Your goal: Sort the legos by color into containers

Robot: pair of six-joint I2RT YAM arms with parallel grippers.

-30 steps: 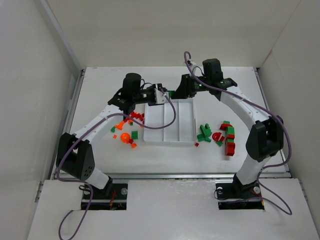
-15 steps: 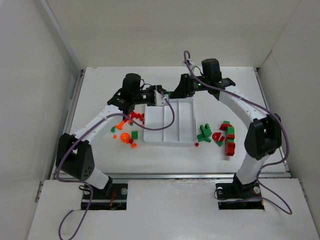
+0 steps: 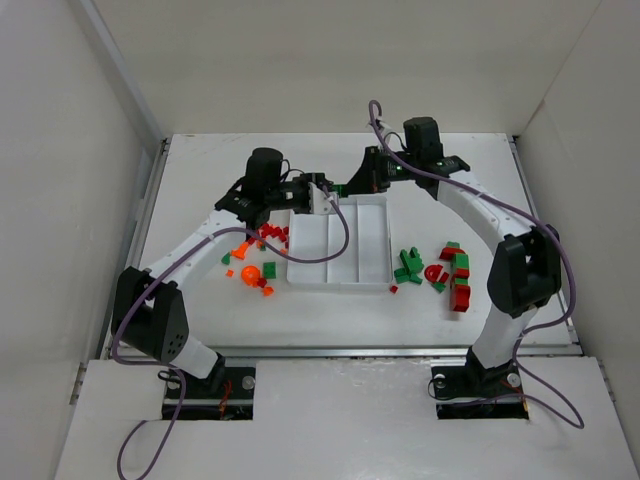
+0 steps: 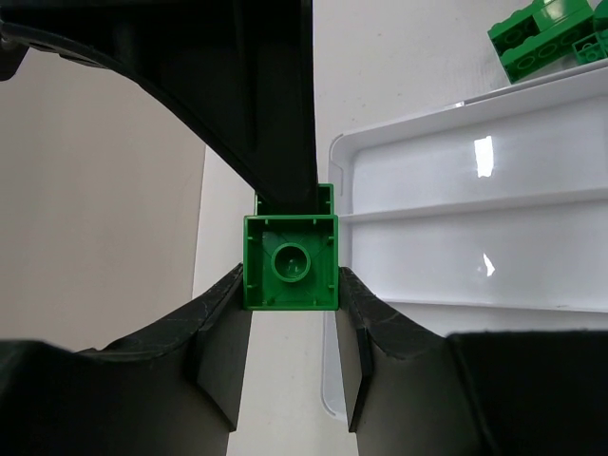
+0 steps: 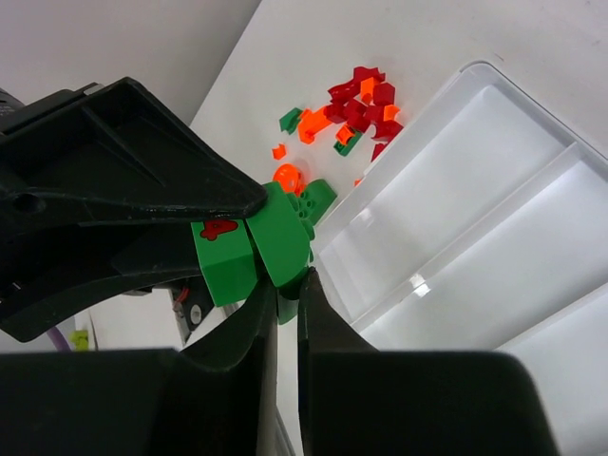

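Left wrist: left pincer (image 4: 291, 285) clamps green brick (image 4: 290, 261) just outside tray (image 4: 334, 157) corner; right pincer (image 5: 287, 282) pinched shut at brick's edge. Judged next: open left pincer, then close it on brick again.

Tray (image 4: 456, 204) partly beyond left wrist view's right edge; rear green brick (image 4: 325, 198) largely behind front green brick (image 4: 291, 261).

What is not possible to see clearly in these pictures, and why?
- Top view: the green square plastic brick in the left gripper is covered by both gripper bodies.
- Right wrist view: whether the shut right gripper pinches anything; its own fingers cover the contact.
- Top view: the red and orange plastic pieces left of the white tray are too small to count.
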